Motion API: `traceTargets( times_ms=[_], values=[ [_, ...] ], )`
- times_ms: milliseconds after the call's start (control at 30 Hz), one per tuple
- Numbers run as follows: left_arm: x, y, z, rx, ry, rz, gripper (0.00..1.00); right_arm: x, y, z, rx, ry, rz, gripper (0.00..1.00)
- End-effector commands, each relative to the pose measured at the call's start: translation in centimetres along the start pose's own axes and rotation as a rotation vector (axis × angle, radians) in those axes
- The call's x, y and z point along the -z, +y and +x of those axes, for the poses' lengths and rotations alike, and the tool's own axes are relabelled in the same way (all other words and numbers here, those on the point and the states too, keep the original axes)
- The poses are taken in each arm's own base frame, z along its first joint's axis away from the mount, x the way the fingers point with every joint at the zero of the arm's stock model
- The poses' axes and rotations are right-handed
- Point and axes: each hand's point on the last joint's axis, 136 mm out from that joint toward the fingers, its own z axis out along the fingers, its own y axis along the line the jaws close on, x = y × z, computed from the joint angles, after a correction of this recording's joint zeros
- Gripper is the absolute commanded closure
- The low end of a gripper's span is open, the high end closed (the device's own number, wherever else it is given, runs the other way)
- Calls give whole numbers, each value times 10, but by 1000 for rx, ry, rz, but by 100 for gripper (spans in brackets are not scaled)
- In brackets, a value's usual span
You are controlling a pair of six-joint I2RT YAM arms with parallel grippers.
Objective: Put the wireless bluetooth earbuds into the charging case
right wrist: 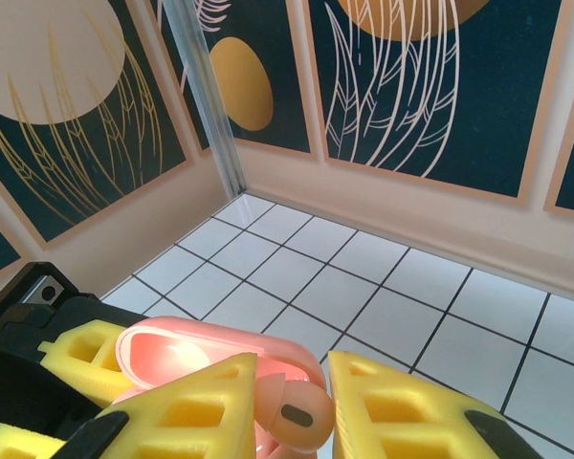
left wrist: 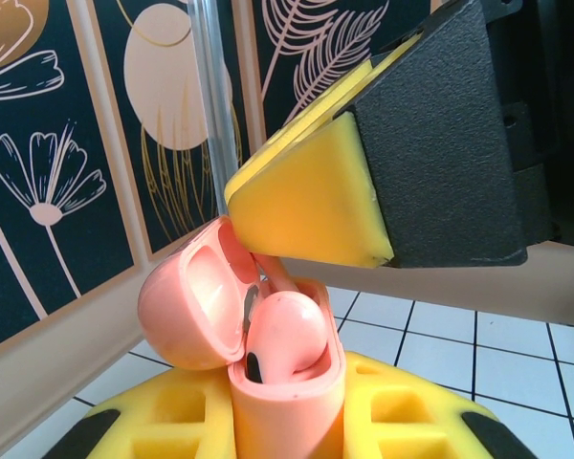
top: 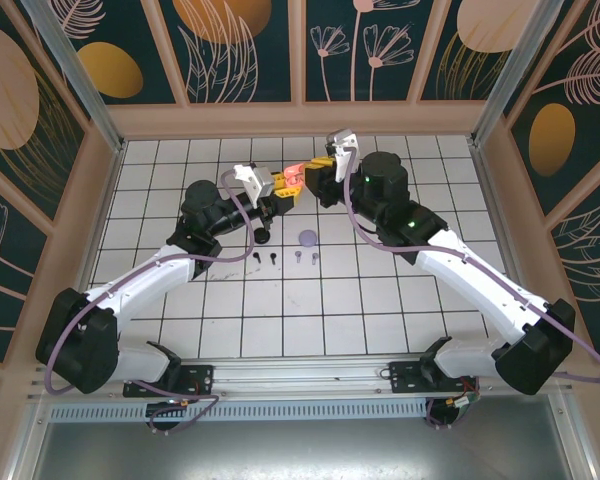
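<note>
Near side of the table (top: 280,310): a loose row of four tiny buds on the tiles, two black earbuds (top: 254,258) on the left, two lilac earbuds (top: 314,257) on the right, none touching. Just behind them is the lilac case (top: 308,238), round from above; can't tell if its lid is up or down. A dark lump (top: 264,236) sits beside it under the left arm's cable, too small to name.

Further back the two arms meet above the tiles. The left gripper (left wrist: 287,430) is clamped narrow on the body of the coral-pink case (left wrist: 292,397). The case is upright, with its lid (left wrist: 187,306) swung open to one side. One coral-pink earbud (left wrist: 287,335) sits in a slot, head up, stem down inside. The right gripper (right wrist: 292,416) has its jaws narrow, pads just above that bud's head, not pinching it. From the left wrist, one right pad (left wrist: 311,196) presses in above the open case.

Hidden: the second slot is behind the bud and pad. The case bottom is cut off by the frame edge. Can't tell how deep the stem sits.
</note>
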Motion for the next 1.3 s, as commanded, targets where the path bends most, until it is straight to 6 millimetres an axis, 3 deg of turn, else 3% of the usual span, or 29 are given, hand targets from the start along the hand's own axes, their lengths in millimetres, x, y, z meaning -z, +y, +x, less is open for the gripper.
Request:
traceTargets(
  times_ms=[0,567,800,1000,1267],
  values=[
    [-3,-5,-25,-42,-69,29,100,-5,-3,6,0,3,0,78],
    [-6,-1,-26,-26,-79,20,100,-17,25,44,202,119,26,79],
    [-8,1,-24,-23,-75,13,100,-20,33,57,248,162,19,74],
    [-8,2,-22,-16,-72,11,100,-19,28,56,240,160,49,70],
    [-9,4,-20,-12,-72,-1,100,-3,19,44,188,135,73,55]
  ],
)
